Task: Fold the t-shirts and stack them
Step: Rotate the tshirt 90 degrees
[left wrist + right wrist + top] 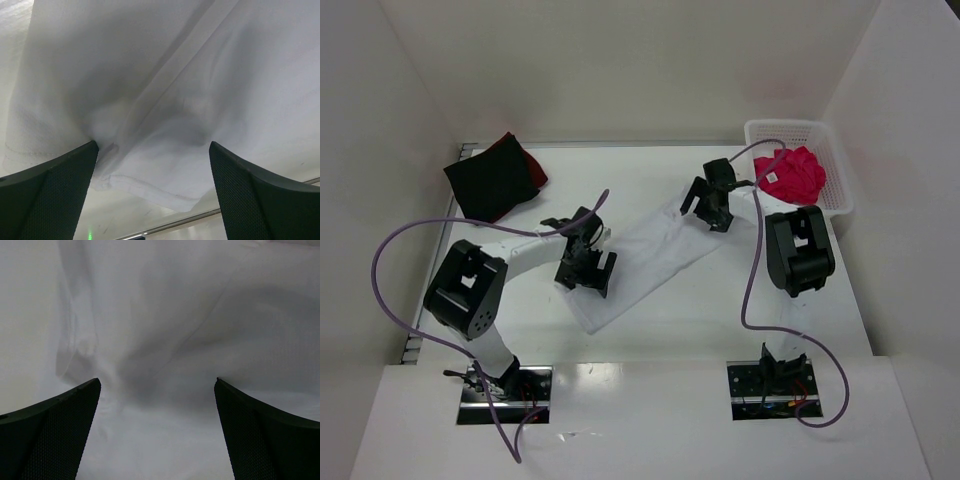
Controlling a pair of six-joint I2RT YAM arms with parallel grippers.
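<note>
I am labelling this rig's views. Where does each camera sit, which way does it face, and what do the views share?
Top external: above and behind the robot, looking down on the table; shows left arm, right arm, left gripper and right gripper.
Left wrist: on the left wrist, facing the white shirt closely; its two fingers show, apart.
Right wrist: on the right wrist, facing the same shirt; its fingers show, apart.
Shared: the white shirt appears in all three.
</note>
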